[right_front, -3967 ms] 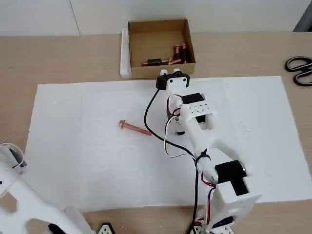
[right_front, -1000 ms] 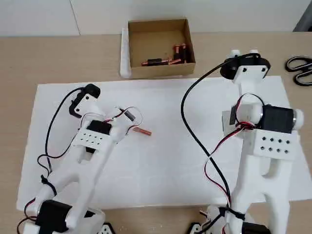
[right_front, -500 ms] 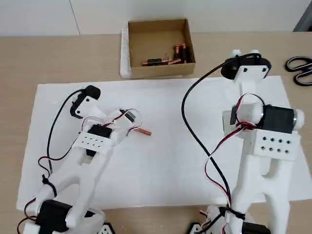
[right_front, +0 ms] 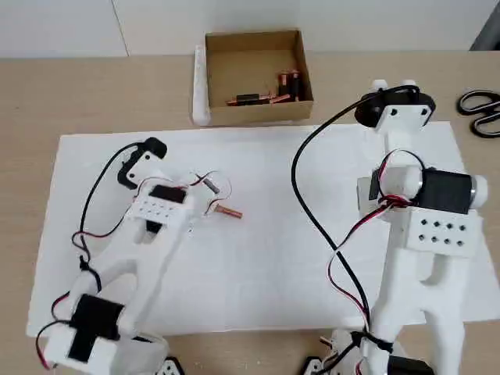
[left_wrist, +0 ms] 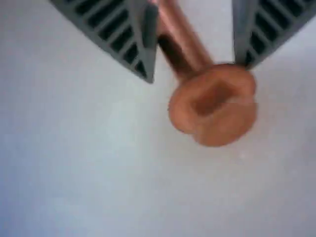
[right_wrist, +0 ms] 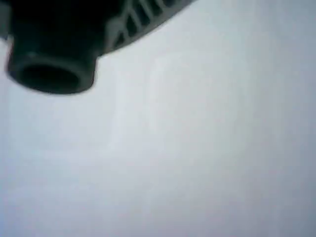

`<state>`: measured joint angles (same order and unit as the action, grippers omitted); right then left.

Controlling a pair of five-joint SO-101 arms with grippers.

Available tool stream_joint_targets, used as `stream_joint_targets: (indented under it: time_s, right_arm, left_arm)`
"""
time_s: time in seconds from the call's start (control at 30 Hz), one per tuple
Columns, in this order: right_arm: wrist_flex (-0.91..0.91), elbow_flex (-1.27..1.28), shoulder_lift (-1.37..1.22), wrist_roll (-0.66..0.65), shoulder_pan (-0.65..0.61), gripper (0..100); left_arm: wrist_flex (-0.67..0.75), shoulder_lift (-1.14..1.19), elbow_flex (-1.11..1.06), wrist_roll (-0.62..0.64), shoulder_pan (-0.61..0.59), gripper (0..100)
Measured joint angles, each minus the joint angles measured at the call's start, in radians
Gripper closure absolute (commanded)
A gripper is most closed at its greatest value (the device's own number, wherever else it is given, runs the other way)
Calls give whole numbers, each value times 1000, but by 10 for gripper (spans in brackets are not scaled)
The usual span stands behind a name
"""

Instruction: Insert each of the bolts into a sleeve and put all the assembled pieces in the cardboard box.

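A copper bolt (right_front: 229, 212) lies on the white sheet (right_front: 273, 258). My left gripper (left_wrist: 196, 66) stands open astride its shaft just behind the flat head (left_wrist: 213, 107), one grey finger (left_wrist: 123, 34) touching the shaft. In the high view the left arm (right_front: 156, 215) covers the bolt's head end. My right gripper (right_wrist: 54, 29) is shut on a black sleeve (right_wrist: 49, 66), hollow end showing, above bare white sheet. The right arm (right_front: 422, 203) stands at the sheet's right side. The cardboard box (right_front: 226, 66) at the back holds several assembled pieces (right_front: 273, 95).
A white foam strip (right_front: 201, 86) leans along the box's left wall. Scissors (right_front: 480, 109) lie at the far right on the wooden table (right_front: 94, 94). Black cables loop from both arms over the sheet.
Earlier the right arm was at the box and the left arm was back at the corner. Over the last second the left arm edged along the bolt; the bolt stayed put.
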<state>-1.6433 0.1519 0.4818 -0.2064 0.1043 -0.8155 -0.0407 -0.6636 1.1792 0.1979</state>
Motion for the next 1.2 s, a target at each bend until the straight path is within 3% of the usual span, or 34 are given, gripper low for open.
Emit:
stream_joint_targets:
  time_s: [0.2,0.33,0.67,0.8,1.07,1.2]
  right_arm:
    - [0,0,0,2,0,995]
    - [0,0,0,3,0,995]
    - [0,0,0,3,0,995]
    - [0,0,0,3,0,995]
    - [0,0,0,3,0,995]
    - [0,0,0,3,0,994]
  left_arm:
    - [-107,133,150,0,0,905]
    - [-138,153,184,0,0,998]
    - [-170,155,219,-20,0,995]
    - [-272,157,327,-215,0,995]
    - [-585,161,671,-878,-64,995]
    - [-704,161,783,-1005,-74,995]
